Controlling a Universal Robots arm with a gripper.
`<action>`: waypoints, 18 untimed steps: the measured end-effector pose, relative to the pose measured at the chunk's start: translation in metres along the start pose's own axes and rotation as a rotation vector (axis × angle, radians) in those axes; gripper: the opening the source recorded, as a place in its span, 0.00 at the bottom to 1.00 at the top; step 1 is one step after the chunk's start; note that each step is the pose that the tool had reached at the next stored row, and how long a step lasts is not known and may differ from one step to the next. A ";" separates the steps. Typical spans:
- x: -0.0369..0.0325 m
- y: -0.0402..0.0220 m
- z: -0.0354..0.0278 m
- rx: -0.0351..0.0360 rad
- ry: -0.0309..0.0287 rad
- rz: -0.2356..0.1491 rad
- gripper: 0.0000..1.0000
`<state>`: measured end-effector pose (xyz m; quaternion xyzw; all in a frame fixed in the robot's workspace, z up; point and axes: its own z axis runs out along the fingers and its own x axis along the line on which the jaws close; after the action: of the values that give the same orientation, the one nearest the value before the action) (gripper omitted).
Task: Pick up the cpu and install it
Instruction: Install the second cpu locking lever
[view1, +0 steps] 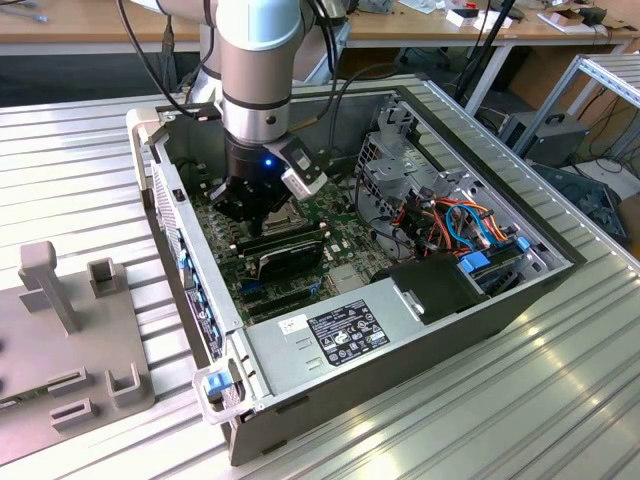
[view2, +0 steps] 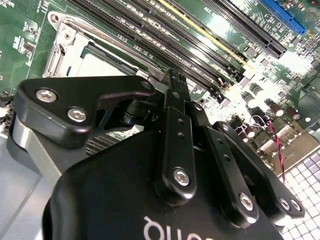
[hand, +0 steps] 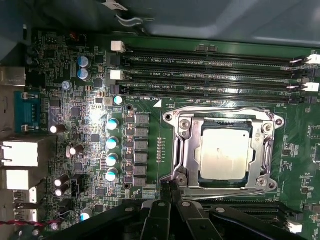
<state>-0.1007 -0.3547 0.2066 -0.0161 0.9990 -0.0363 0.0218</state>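
One open computer case (view1: 420, 330) lies on a ribbed metal table (view1: 70, 180) in the exterior view, with the arm reaching down into it over the green motherboard (hand: 75, 100). Long black memory slots (hand: 210, 75) run beside the square metal socket frame (hand: 185, 145). Inside that frame sits the cpu (hand: 223, 153), a small flat square with a dull silver-grey top, lying level and seated in the socket. The gripper (hand: 170, 187) hangs just beside the frame's edge, its black fingertips pressed together with nothing between them, apart from the cpu
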 end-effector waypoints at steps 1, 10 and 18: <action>0.0002 0.0003 0.0004 0.0000 0.0000 0.000 0.11; 0.0013 0.0007 0.0034 0.0000 0.0001 0.000 0.11; 0.0012 0.0027 0.0034 -0.0002 -0.0002 0.000 0.11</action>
<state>-0.1019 -0.3523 0.2030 -0.0161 0.9990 -0.0362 0.0219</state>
